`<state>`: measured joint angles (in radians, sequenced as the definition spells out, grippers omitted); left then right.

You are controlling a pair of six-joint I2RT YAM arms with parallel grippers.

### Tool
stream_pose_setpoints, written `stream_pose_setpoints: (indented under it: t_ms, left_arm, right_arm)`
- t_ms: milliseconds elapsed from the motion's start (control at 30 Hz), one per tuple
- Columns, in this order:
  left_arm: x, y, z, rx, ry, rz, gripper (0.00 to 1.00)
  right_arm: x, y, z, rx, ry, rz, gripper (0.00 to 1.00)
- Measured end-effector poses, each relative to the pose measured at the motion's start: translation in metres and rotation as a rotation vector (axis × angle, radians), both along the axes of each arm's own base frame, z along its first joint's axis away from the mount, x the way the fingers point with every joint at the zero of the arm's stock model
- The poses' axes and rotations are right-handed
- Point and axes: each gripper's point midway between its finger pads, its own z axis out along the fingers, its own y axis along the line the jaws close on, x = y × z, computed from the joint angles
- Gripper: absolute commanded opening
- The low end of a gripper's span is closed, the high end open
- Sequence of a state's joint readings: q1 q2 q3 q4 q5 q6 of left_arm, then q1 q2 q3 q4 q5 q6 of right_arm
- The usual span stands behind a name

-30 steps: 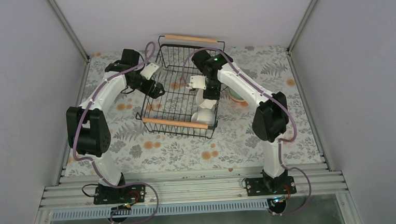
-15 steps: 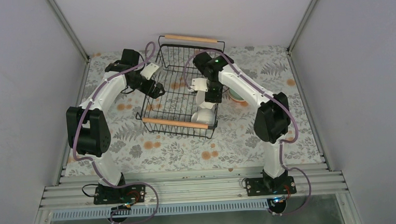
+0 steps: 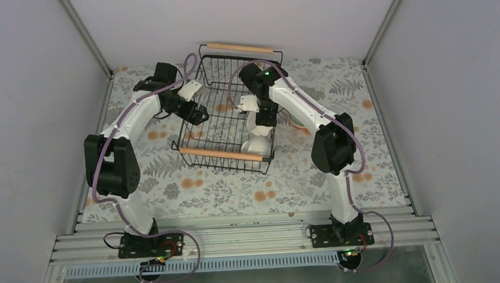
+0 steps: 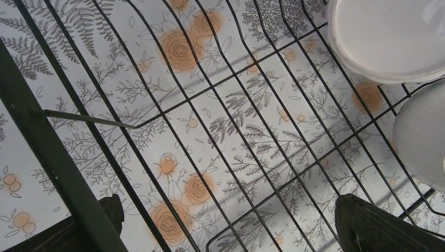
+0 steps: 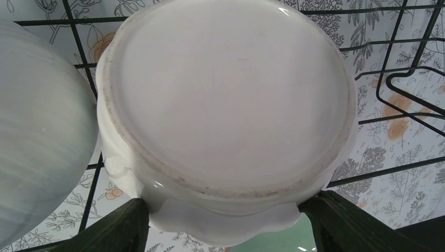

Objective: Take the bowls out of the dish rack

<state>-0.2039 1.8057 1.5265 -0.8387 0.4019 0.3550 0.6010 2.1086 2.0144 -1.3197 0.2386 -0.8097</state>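
Observation:
The black wire dish rack (image 3: pixel 194 128) with wooden handles stands mid-table. Two bowls lie in its near right corner. One is a scalloped white bowl (image 5: pixel 225 94), bottom up, and the other a plain white bowl (image 5: pixel 36 131) beside it. My right gripper (image 5: pixel 223 220) is open and reaches down into the rack (image 3: pixel 260 124). Its fingers (image 5: pixel 120 226) stand close on either side of the scalloped bowl. My left gripper (image 4: pixel 231 231) hangs wide open and empty over the rack's left side (image 3: pixel 196 113). Both white bowls (image 4: pixel 388 37) show at the right of its view.
A mint-green bowl (image 3: pixel 296 120) sits on the floral tablecloth just right of the rack, partly hidden by the right arm. The rack's wire wall (image 5: pixel 404 79) runs close beside the right fingers. Grey enclosure walls stand on three sides.
The right arm's elbow has swung left and the wrist has stayed over the scalloped bowl, with its jaws spreading wider. The left arm has not moved.

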Motion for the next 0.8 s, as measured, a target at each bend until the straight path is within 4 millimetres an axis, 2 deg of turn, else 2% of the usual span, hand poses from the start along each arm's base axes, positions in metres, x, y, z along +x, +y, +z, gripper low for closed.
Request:
stream_pose_setpoints:
  t_ms: [467,800]
  left_arm:
    - [0.002,0.001,-0.002,0.021,-0.009,0.006,1.0]
    - [0.002,0.001,-0.003,0.036,-0.011,0.006,1.0]
  right_arm:
    - [0.009,0.01,0.004,0.03,0.004,-0.016,0.74]
    - [0.015,0.032,0.012,0.126,0.0,0.003,0.74]
